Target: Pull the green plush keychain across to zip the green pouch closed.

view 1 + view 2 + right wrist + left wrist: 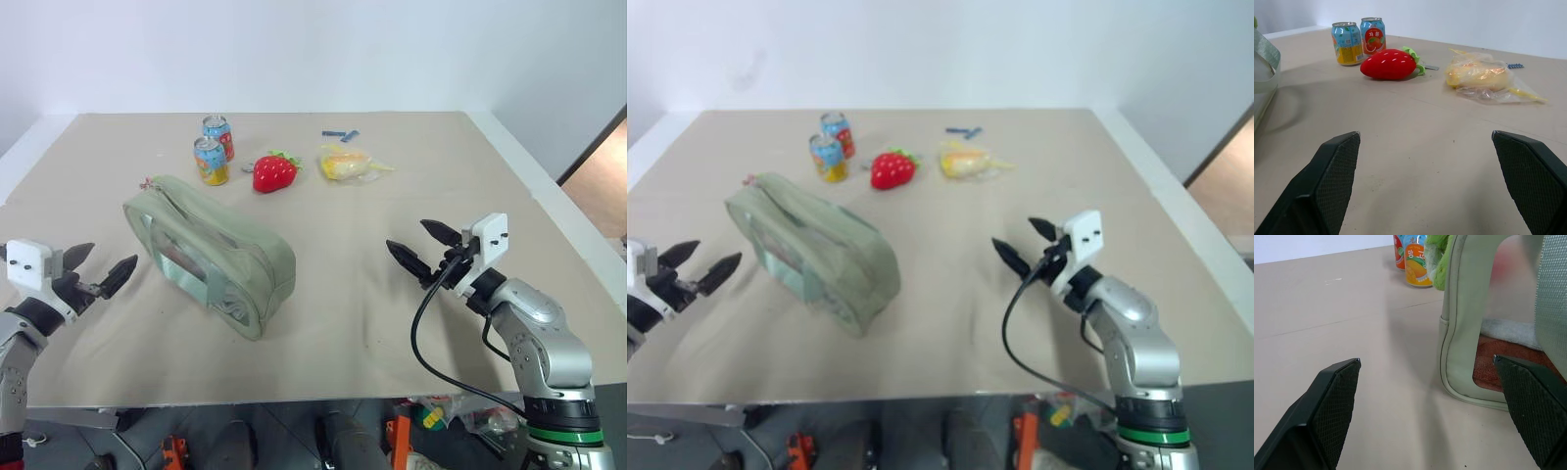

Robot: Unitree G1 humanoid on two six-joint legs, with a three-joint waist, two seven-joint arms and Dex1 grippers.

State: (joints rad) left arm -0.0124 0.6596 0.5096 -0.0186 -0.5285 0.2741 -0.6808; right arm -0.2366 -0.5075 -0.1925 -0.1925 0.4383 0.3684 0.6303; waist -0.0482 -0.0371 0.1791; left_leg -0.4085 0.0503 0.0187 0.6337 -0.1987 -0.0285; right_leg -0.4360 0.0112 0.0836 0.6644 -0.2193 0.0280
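Left gripper (pixel 96 275) is held near the pouch's near-left end, fingers spread wide, nothing held. Pouch (pixel 211 255) lies diagonally on the table (pixel 392 323); keychain (pixel 1439 257) sits at its far end beside the cans (pixel 213 150). Likely best: pouch steadied by one gripper, keychain pinched and drawn straight along the zipper. Right gripper (pixel 426 249) is well apart from the pouch, fingers apart, empty. Table is beige; the wall is white.
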